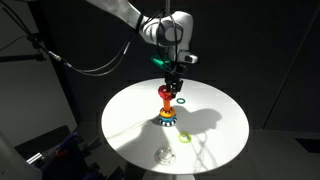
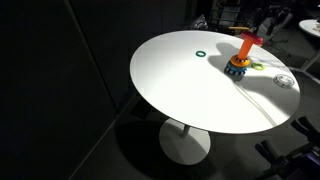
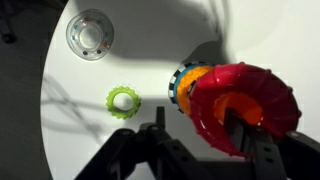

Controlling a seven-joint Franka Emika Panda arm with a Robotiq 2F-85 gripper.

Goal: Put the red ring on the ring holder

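Observation:
The red ring (image 3: 245, 100) is tilted between my opening fingers, with one finger through its hole and the other outside its rim. It rests on top of the ring holder's peg. The holder's blue-and-yellow base shows beside the ring, and the orange peg shows through the ring's hole. In both exterior views the red ring (image 1: 166, 93) (image 2: 247, 40) sits at the top of the peg, above the holder's base (image 1: 166, 114) (image 2: 238, 69). My gripper (image 1: 172, 76) comes down from above.
A thin green ring (image 1: 182, 101) (image 2: 201, 53) lies on the round white table (image 1: 130, 110). A yellow-green ring (image 3: 122, 101) (image 1: 185, 137) and a clear white ring (image 3: 90, 34) (image 1: 164, 154) lie near the table's edge. Dark surroundings lie beyond the table.

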